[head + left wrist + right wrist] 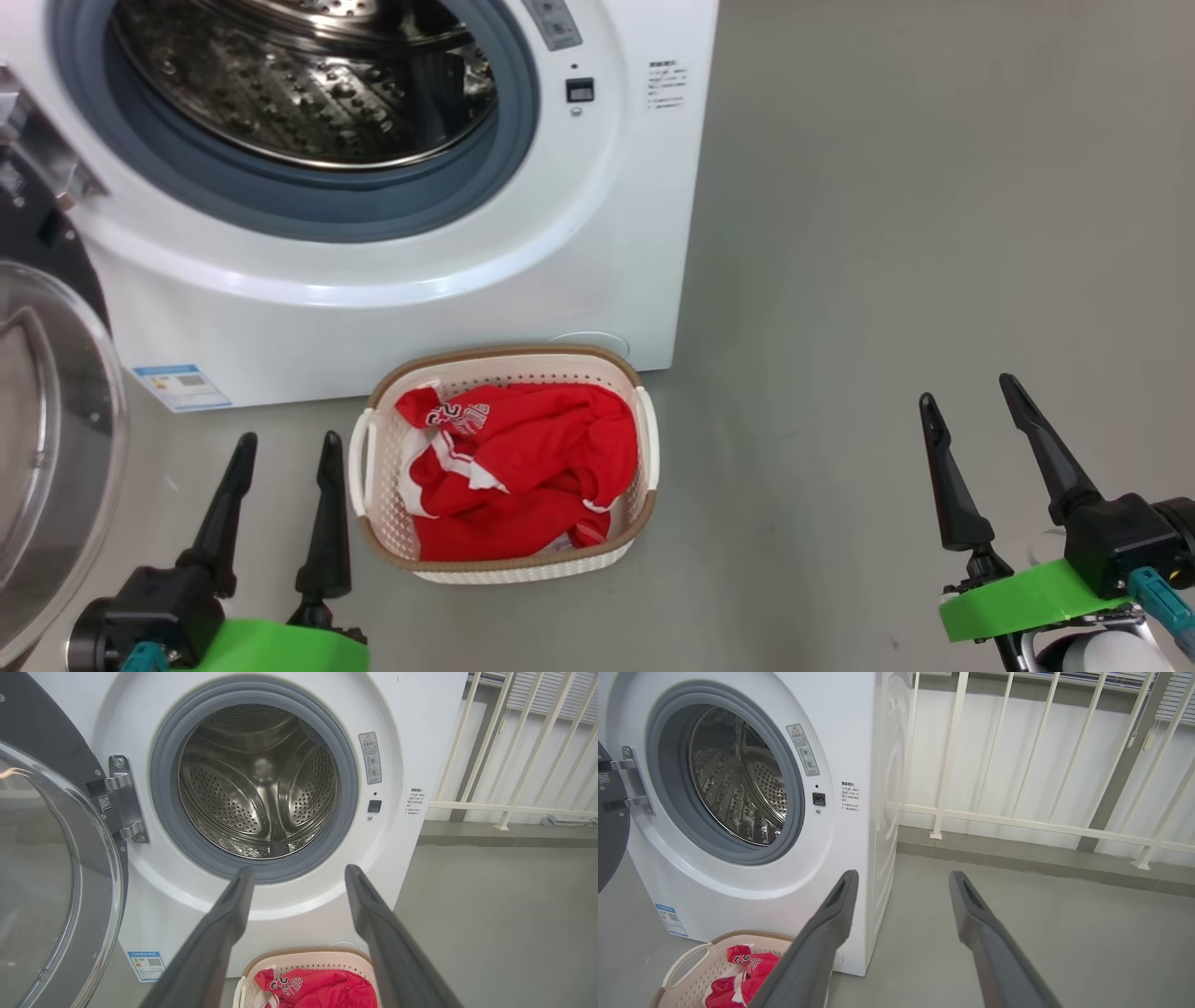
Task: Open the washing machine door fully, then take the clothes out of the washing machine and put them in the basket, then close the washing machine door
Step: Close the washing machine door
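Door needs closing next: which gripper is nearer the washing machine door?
Left. The left gripper sits just beside the washing machine door; the right gripper is far off, past the basket.

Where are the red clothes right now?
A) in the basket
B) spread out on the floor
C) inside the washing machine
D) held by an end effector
A: the clothes lie bunched inside the basket, which sits on the floor in front of the washing machine.

Grey floor (pixel 887 233): washing machine (pixel 597 280) is stood on it; basket (pixel 373 457) is set just before it.
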Available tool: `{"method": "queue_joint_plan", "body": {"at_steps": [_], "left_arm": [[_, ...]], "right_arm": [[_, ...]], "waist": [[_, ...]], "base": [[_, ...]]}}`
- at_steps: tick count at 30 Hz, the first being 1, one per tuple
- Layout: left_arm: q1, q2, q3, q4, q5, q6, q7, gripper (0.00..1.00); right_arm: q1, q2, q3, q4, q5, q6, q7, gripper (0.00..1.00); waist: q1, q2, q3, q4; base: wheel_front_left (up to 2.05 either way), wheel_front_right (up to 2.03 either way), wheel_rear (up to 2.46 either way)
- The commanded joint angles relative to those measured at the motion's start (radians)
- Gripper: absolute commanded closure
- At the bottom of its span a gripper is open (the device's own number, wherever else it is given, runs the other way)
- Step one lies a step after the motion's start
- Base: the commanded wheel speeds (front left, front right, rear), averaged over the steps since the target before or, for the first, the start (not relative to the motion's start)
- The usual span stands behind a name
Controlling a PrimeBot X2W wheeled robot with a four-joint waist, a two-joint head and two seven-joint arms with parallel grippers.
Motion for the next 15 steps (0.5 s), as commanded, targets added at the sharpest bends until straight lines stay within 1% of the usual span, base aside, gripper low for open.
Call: {"method": "queue_joint_plan", "body": {"at_steps": [1,10,11,15], "left_arm": [[-0.021,0.015,0.032,-0.031,0.003,0.012,-0.005,0.0],[-0.019,0.01,0.05,-0.064,0.008,0.055,-0.008,0.0],[-0.019,0.01,0.05,-0.064,0.008,0.055,-0.008,0.0],[-0.019,-0.002,0.053,-0.087,0.012,0.079,-0.012,0.0]], "right_arm": [[-0.036,-0.008,0.024,-0.021,0.009,0.005,-0.006,0.0],[-0.049,-0.008,0.044,-0.03,0.0,0.005,-0.006,0.0],[-0.049,-0.008,0.044,-0.03,0.0,0.005,-0.006,0.0],[-0.065,-0.011,0.057,-0.031,-0.012,0.005,-0.006,0.0]], "waist": [[0.0,0.0,0.002,0.017],[0.0,0.0,0.009,0.103],[0.0,0.0,0.009,0.103],[0.0,0.0,0.016,0.152]], "base": [[0.0,0.0,0.0],[0.0,0.0,0.0],[0.0,0.0,0.0],[0.0,0.0,0.0]]}}
